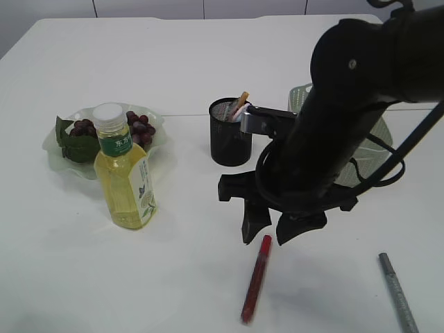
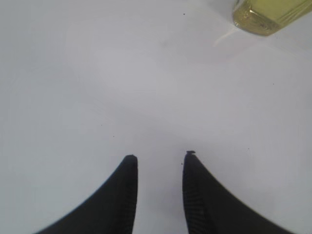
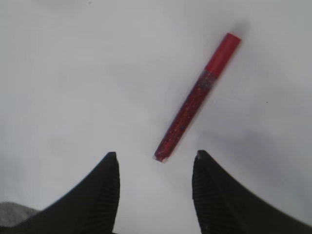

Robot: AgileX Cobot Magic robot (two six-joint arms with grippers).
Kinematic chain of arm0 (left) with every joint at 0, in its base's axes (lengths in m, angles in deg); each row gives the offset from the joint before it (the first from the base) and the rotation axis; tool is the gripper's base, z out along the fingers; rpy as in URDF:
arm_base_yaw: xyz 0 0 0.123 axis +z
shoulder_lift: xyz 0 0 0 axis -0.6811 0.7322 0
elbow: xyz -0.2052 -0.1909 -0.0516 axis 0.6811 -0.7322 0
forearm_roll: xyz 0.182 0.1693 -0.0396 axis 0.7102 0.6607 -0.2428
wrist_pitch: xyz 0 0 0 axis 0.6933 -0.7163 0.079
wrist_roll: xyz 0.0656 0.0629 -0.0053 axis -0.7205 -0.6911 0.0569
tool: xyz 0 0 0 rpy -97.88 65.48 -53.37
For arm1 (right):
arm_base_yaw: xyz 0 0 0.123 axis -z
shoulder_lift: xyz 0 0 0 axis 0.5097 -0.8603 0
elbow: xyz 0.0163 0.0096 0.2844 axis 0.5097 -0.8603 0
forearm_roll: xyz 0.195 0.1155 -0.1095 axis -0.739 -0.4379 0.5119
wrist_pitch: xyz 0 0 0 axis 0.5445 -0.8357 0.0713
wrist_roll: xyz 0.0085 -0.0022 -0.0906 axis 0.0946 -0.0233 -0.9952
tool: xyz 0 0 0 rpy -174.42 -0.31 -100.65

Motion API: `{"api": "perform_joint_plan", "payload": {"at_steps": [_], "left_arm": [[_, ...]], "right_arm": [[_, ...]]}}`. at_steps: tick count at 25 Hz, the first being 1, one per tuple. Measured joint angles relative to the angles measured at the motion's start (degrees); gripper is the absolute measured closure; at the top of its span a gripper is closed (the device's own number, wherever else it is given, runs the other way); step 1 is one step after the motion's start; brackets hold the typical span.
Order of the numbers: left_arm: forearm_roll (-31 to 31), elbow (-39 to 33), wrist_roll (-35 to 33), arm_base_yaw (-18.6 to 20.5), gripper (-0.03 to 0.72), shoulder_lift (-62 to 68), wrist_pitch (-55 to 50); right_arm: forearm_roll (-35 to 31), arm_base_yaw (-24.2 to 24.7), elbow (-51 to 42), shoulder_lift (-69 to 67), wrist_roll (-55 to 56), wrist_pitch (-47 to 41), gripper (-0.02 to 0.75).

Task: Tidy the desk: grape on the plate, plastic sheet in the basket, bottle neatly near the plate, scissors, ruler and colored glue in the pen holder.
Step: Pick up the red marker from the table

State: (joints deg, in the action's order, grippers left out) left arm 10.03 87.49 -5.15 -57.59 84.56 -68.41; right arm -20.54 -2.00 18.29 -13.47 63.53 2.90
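Note:
A red colored glue stick (image 1: 255,279) lies on the white table in front of my right gripper (image 1: 267,236), which hangs open just above its near end. In the right wrist view the glue (image 3: 197,97) slants up to the right, its lower tip between the fingertips of the right gripper (image 3: 156,154) without touching them. Grapes (image 1: 135,128) lie on the pale plate (image 1: 69,156) at left, with the yellow-filled bottle (image 1: 125,173) upright in front of it. The black mesh pen holder (image 1: 230,132) has sticks poking out. My left gripper (image 2: 160,156) is open over bare table, the bottle (image 2: 265,14) ahead. Scissors, ruler and plastic sheet are out of view.
The basket (image 1: 380,132) stands at the right, mostly hidden behind my right arm. A grey pen-like stick (image 1: 397,291) lies at the front right edge of the exterior view.

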Motion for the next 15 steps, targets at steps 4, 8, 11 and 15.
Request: {"api": "perform_joint_plan", "payload": {"at_steps": [4, 8, 11, 15], "left_arm": [[-0.4, 0.0, 0.0, 0.0, 0.449, 0.0, 0.0], [-1.2, 0.0, 0.0, 0.0, 0.449, 0.0, 0.1], [-1.2, 0.0, 0.0, 0.0, 0.449, 0.0, 0.1], [-1.2, 0.0, 0.0, 0.0, 0.449, 0.0, 0.1]], "right_arm": [[4.5, -0.2, -0.7, -0.7, 10.3, 1.7, 0.379], [5.3, -0.2, -0.7, -4.6, 17.0, 4.0, 0.379], [5.3, -0.2, -0.7, -8.0, 20.6, 5.1, 0.379], [5.4, -0.2, -0.7, -11.2, 22.7, 5.8, 0.379]]}}
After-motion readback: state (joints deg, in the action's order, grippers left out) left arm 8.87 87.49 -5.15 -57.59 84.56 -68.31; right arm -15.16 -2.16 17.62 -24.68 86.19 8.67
